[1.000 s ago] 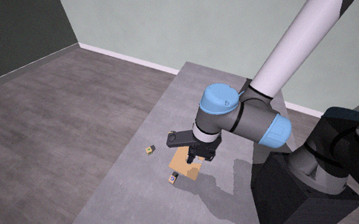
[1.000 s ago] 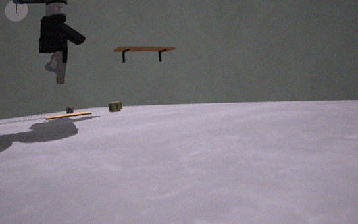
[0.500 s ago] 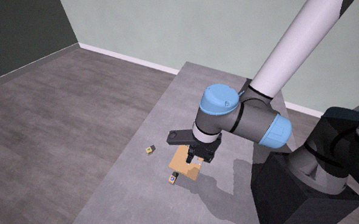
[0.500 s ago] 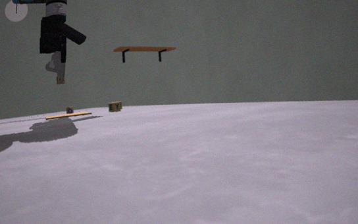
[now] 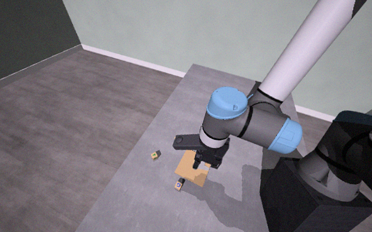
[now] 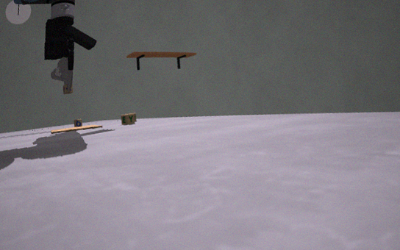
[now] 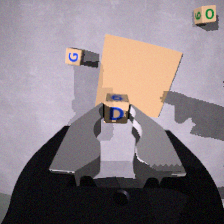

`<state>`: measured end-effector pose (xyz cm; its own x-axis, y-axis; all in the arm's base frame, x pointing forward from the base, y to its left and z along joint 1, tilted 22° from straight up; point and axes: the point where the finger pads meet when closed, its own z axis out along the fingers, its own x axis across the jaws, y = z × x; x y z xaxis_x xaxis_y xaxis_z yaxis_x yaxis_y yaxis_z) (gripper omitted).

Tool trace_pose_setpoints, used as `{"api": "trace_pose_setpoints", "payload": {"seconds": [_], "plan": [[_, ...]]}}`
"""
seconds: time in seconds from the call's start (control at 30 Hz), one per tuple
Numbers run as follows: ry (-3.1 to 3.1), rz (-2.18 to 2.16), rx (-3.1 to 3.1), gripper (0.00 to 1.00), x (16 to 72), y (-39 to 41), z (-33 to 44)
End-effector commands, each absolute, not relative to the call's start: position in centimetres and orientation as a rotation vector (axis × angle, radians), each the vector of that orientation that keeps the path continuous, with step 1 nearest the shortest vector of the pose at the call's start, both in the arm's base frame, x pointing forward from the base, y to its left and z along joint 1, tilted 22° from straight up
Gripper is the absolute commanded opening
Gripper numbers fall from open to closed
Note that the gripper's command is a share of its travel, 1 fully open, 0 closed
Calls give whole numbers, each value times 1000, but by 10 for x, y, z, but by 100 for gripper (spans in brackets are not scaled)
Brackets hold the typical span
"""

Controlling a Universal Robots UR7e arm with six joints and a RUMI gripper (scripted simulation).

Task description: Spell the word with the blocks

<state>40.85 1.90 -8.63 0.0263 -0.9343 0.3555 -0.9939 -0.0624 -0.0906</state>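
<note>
My gripper (image 7: pixel 115 105) is shut on the D block (image 7: pixel 116 114) (image 6: pixel 65 90) and holds it high above the table, over the near edge of the mat in the wrist view. The D looks upright there. The tan mat (image 5: pixel 187 169) (image 7: pixel 142 70) (image 6: pixel 59 130) carries no block. The G block (image 5: pixel 178 185) (image 7: pixel 74 57) lies off the mat, left of it in the wrist view, its letter turned sideways. The O block (image 7: pixel 209 14) lies off the mat, beyond its upper right. The fourth block (image 5: pixel 155 155) lies farther out; its green letter is too small to read.
The table (image 5: pixel 138 212) (image 6: pixel 219 188) carries the mat and loose blocks. The black robot pedestal (image 5: pixel 290 202) stands at the table's side. A wooden shelf (image 6: pixel 160 53) hangs on the wall. The arm's shadow falls across part of the mat and table.
</note>
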Motion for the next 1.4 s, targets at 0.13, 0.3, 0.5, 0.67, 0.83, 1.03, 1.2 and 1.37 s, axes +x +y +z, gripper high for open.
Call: {"api": "trace_pose_setpoints", "payload": {"seconds": [0.13,0.3,0.5,0.67,0.83,1.03,1.2,1.37], "plan": [[-2019,485,2108,5,409,18,-90],[-2019,485,2108,5,410,16,-95],[-2019,485,2108,5,412,10,-111],[-2019,485,2108,5,414,4,-129],[-2019,485,2108,5,415,0,-140],[-2019,485,2108,5,418,-7,-159],[-2019,485,2108,5,419,-11,-170],[-2019,485,2108,5,420,-12,-173]]}}
